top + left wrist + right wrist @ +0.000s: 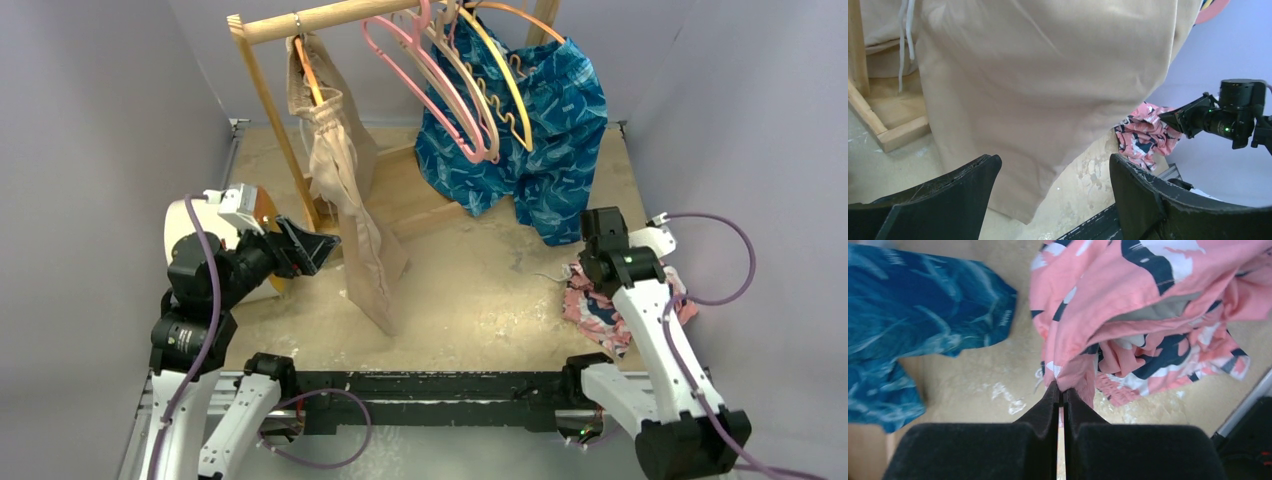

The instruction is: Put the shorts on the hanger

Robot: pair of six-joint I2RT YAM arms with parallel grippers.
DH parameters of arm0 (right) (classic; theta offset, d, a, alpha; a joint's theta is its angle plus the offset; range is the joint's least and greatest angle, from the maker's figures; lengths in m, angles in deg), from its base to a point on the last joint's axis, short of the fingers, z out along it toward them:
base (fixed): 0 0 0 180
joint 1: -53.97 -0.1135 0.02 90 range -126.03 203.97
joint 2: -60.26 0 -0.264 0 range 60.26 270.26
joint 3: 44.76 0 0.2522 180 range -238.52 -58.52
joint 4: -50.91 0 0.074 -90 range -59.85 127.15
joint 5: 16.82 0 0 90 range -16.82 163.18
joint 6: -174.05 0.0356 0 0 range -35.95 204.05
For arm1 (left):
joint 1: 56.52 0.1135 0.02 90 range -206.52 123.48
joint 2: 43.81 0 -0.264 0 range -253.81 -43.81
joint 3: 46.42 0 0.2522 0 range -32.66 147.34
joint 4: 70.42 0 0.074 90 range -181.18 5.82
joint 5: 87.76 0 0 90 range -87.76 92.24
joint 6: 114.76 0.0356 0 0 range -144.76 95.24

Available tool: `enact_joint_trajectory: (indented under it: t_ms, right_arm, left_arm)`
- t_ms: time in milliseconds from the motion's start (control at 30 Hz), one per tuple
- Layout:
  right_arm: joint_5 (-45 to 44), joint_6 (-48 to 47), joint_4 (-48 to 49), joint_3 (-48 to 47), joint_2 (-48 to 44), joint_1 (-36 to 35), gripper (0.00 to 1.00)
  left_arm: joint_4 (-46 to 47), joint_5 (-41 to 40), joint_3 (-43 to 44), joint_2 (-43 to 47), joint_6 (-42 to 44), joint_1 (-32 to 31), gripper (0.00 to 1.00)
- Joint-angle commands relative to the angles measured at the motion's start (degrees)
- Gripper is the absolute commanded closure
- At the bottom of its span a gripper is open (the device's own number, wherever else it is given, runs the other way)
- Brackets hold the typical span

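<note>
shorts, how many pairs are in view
3. Beige shorts hang from the rod at left; blue shorts hang at right; pink printed shorts lie on the table, pinched by the right end effector. Others may be hidden.

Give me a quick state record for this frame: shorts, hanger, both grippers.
shorts: bunched on table, right side
hanger: hooked on rod, nothing on it
right gripper: shut on shorts' edge
left gripper: open, empty, facing beige shorts
status: shorts not yet on hanger
</note>
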Motion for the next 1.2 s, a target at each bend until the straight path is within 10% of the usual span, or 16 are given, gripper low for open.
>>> enact_joint_trajectory:
  t_ms: [0, 333, 767, 1167]
  right_arm:
    - [3.94, -10.85, 6.49, -1.11, -5.45, 0.19, 1.00]
    - [37.73, -28.64, 16.38, -11.77, -11.25, 0.10, 1.00]
    - [65.74, -19.10, 24.22, -30.11, -10.13, 0.04, 1.00]
    - [49.17, -23.67, 23.92, -9.81, -15.62, 0.10, 1.00]
  left_arm:
    - [2.36, 1.96, -1.50, 2.09, -1.71, 0.36, 0.18]
    - [8.77, 2.56, -5.11, 3.26, -6.68, 0.36, 0.19]
    - [15.72, 3.66, -1.00, 1.87, -18.76, 0.36, 0.19]
    - [13.83, 1.67, -3.83, 2.50, -12.38, 0.40, 0.21]
